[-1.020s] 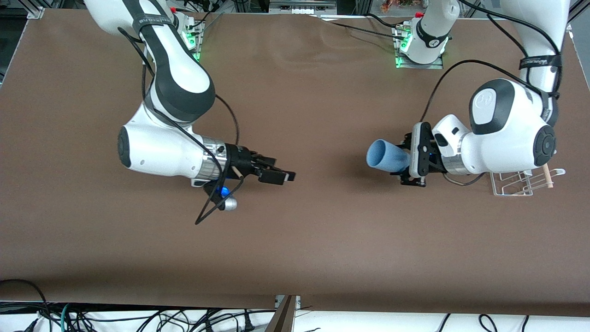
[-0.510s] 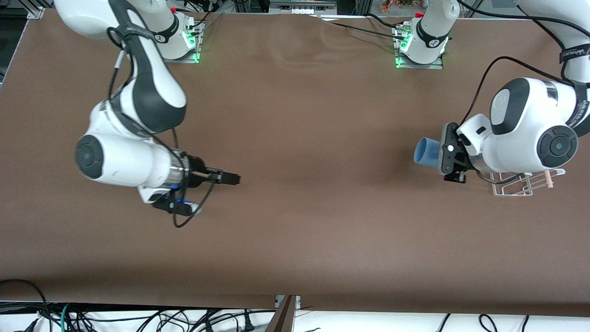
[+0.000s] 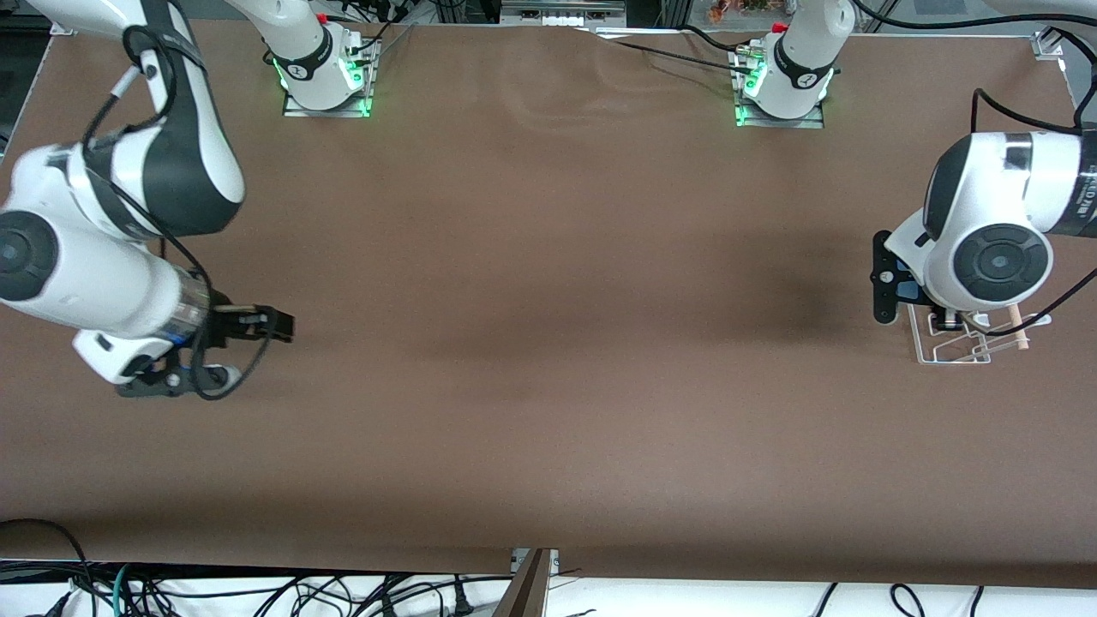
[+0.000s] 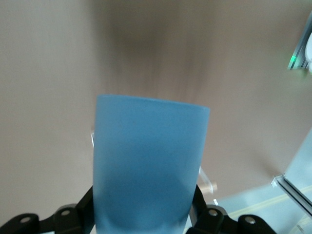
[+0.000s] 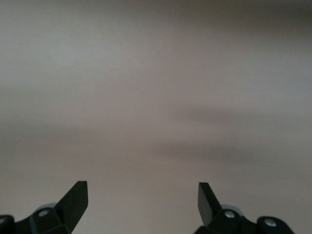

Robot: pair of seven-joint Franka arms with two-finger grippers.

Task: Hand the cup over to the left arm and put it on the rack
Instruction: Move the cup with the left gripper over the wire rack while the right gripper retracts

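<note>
The light-blue cup [image 4: 151, 161] fills the left wrist view, and my left gripper [image 4: 141, 207] is shut on it, a black finger [image 4: 80, 207] pressed to each side. In the front view the left arm's wrist [image 3: 986, 257] hangs over the white wire rack [image 3: 964, 343] at the left arm's end of the table and hides the cup. A bit of rack wire and the dowel tip [image 4: 212, 185] show past the cup. My right gripper [image 3: 278, 324] is open and holds nothing, high over bare table at the right arm's end; its fingertips [image 5: 78, 195] stand wide apart.
The brown table [image 3: 548, 300] runs between the arms. Both arm bases [image 3: 321, 73] stand with green lights along the edge farthest from the front camera. The table's edge [image 4: 287, 183] lies close to the rack. Cables [image 3: 257, 591] hang below the near edge.
The left arm has swung the cup from mid-table to over the rack and turned its wrist down. The right arm has drawn back toward its own end, still open.
</note>
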